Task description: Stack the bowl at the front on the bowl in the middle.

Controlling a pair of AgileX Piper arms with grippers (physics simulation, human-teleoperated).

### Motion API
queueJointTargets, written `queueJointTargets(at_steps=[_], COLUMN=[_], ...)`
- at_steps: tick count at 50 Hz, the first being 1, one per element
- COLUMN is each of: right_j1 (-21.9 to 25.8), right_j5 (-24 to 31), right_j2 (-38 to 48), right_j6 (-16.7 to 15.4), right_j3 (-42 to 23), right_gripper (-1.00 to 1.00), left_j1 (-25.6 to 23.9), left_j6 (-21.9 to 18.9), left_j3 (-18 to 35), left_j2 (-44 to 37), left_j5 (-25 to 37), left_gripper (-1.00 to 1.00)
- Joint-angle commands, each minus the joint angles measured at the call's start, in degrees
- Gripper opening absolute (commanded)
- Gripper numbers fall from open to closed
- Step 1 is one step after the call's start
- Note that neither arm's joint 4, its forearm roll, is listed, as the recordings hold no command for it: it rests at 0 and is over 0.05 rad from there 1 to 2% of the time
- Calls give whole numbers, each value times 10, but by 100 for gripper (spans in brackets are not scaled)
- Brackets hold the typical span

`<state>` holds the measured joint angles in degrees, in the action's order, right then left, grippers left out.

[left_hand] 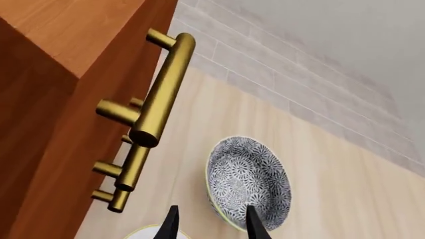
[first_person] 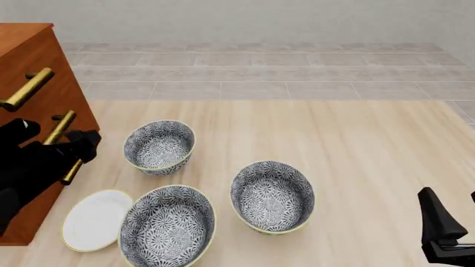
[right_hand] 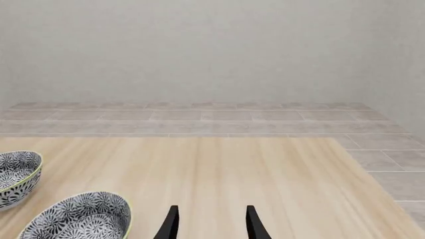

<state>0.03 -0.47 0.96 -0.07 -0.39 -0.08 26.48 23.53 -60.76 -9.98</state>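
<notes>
The bowl at the front [first_person: 168, 227], floral black-and-white with a pale yellow rim, sits nearest me beside a white plate. Right of it and a bit farther back stands the bowl in the middle [first_person: 272, 196] [right_hand: 79, 216], upright and empty. A third matching bowl [first_person: 159, 147] [right_hand: 17, 177] is farther back, by the cabinet. My left gripper [first_person: 85, 146] [left_hand: 212, 226] hangs open in front of the cabinet handles, holding nothing. A patterned bowl [left_hand: 249, 181] lies beyond its fingertips. My right gripper [first_person: 453, 214] [right_hand: 212, 226] is open and empty at the front right, well clear of the bowls.
A wooden cabinet [first_person: 30, 67] [left_hand: 59, 99] with brass bar handles [left_hand: 162, 84] stands at the table's left edge, close to my left arm. The flat white plate [first_person: 97, 219] lies at its foot. A tiled strip and a grey wall [right_hand: 212, 59] close off the back.
</notes>
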Motion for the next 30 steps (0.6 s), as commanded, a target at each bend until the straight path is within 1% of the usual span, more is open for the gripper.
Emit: queueJointTargets(at_steps=[1,10,22,30], right_j1=[0,0,0,0], right_j5=[0,0,0,0], right_j2=[0,0,0,0], right_j6=[0,0,0,0], right_j3=[0,0,0,0], right_gripper=[100,100,100,100], left_j1=[-5,-9,-26,-28], left_j6=[5,1,-7,-10], left_j3=[11,18,27,33], left_j2=[-62,-100,-136,-157], left_j5=[-26,-45,-62,-70], left_gripper=[100,100,100,100])
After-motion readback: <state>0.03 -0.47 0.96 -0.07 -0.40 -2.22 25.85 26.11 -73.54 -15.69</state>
